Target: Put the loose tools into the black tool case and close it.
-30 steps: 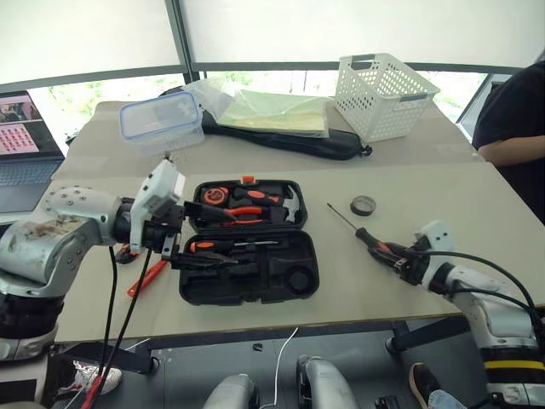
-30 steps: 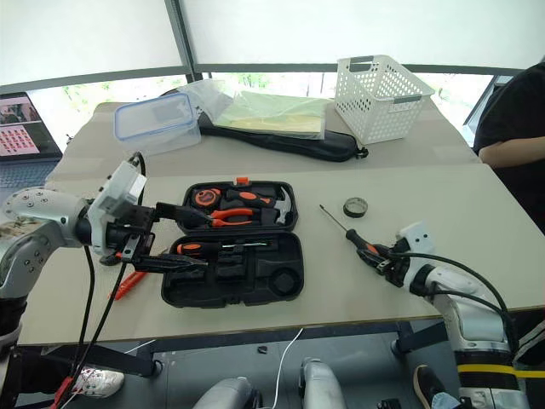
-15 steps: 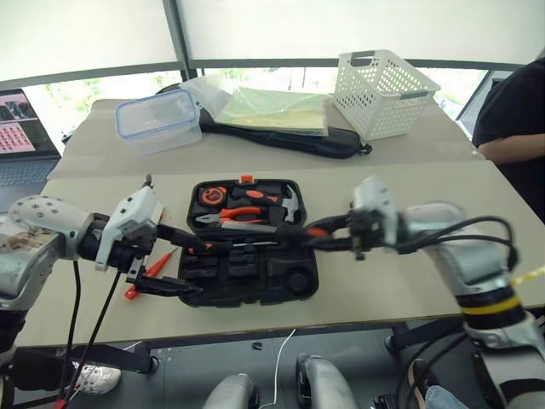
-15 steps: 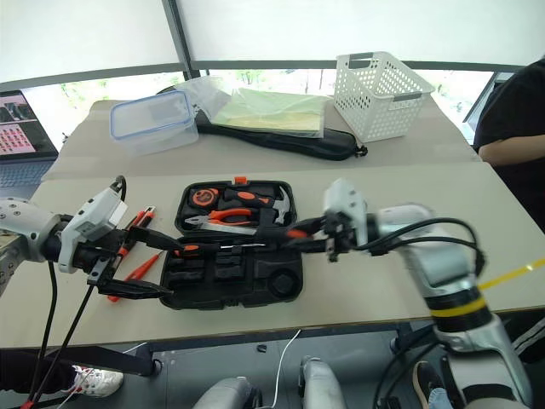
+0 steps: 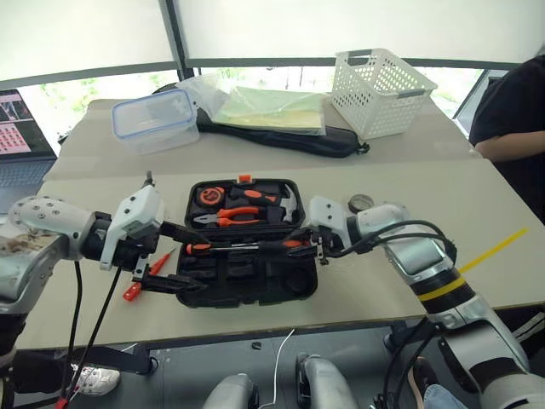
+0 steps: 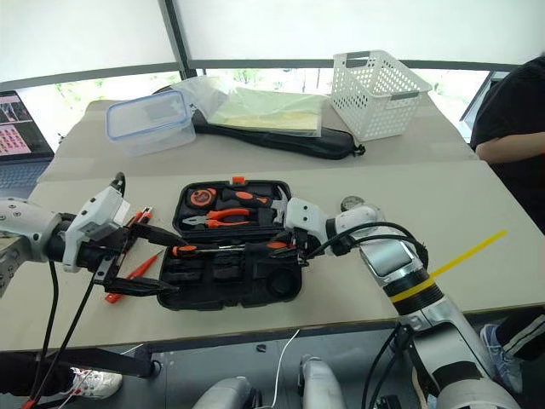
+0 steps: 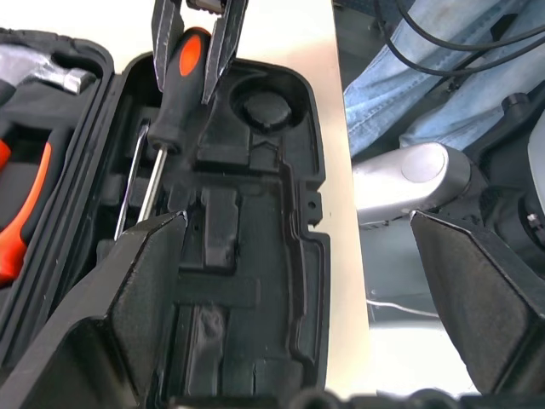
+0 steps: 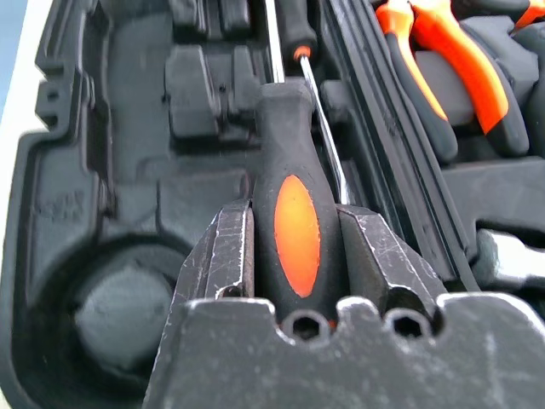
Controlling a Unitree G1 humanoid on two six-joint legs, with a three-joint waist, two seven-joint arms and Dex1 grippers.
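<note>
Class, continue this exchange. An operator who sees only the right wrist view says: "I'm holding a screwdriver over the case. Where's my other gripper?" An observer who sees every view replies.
Observer: The left gripper is open at the left end of the case.
Operator: Anything left outside?
Observer: A tape roll lies on the table, right of the case.
Operator: Anything else?
Observer: A slim orange tool lies left of the case.
</note>
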